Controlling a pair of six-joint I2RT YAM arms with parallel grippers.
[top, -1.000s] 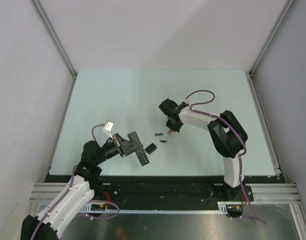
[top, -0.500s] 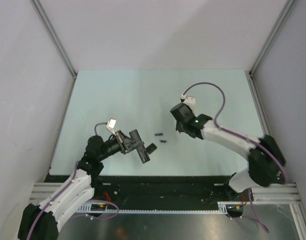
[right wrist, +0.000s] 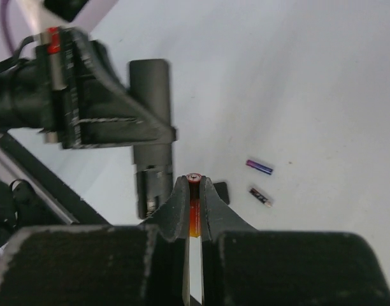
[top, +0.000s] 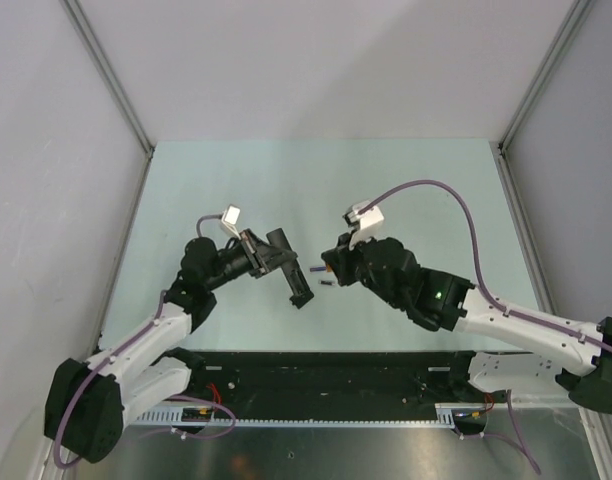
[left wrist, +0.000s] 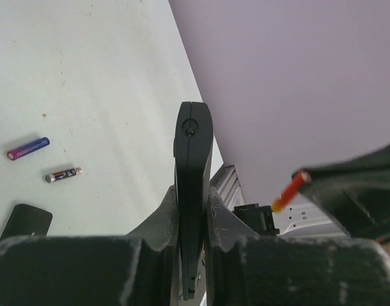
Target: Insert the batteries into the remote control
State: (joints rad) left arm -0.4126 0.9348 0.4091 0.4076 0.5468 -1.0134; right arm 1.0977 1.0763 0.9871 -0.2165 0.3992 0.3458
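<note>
My left gripper [top: 270,262] is shut on the remote control [top: 289,268], a slim black bar held off the table; its edge shows between the jaws in the left wrist view [left wrist: 193,146]. My right gripper [top: 332,266] is shut on the red battery [right wrist: 194,178], held just right of the remote's open end [right wrist: 153,185]. The red battery also shows in the left wrist view [left wrist: 289,191]. The blue-purple battery [right wrist: 259,167] and the dark battery [right wrist: 259,196] lie on the table between the grippers. The small black cover [left wrist: 26,220] lies flat near them.
The pale green table [top: 236,190] is walled in by grey panels with metal rails at the sides and a black strip along its near edge [top: 326,362]. Purple cables loop over both arms.
My right arm has risen well above the table, carrying the red battery up to the remote. My left gripper has lifted the remote and shifted it farther from the near edge.
</note>
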